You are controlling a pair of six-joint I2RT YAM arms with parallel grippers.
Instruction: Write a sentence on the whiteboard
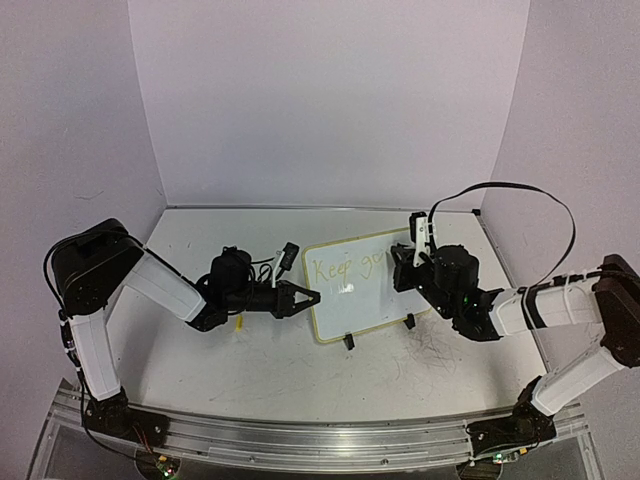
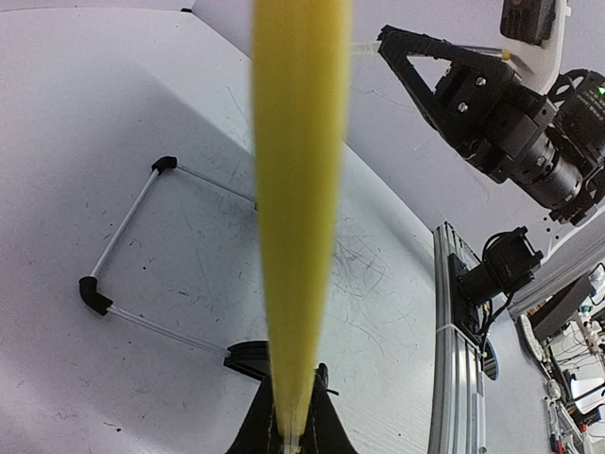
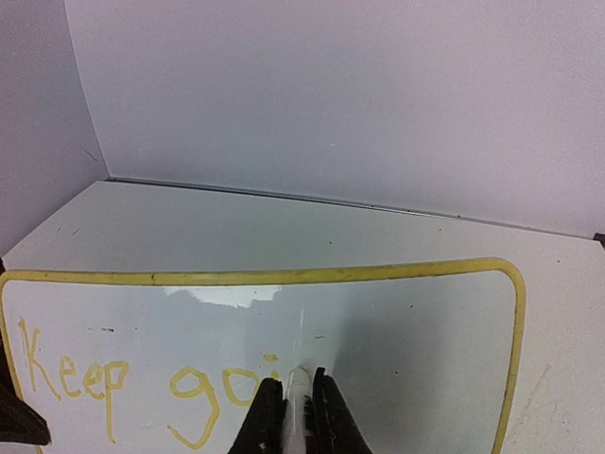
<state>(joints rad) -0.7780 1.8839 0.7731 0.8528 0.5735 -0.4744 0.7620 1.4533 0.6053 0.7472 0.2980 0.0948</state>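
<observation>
The whiteboard (image 1: 370,300) stands leaning on two black clip feet (image 1: 348,342) mid-table. My left gripper (image 1: 312,298) is shut on its left edge. In the left wrist view that yellow rim (image 2: 298,189) rises edge-on out of the left gripper (image 2: 288,426). My right gripper (image 3: 297,378) is shut on a white marker (image 3: 298,407) whose tip meets the board face (image 3: 416,331). The sentence (image 3: 113,383) reads "Keep goi" in pale yellow. The right gripper (image 2: 389,43) also shows from the side, pointing at the board.
A thin rod frame with black corners (image 2: 123,227) lies on the table behind the board. The scuffed tabletop (image 1: 250,365) is walled at the back and both sides. A metal rail (image 2: 454,359) runs along the near edge. A small yellow bit (image 1: 240,322) lies under my left arm.
</observation>
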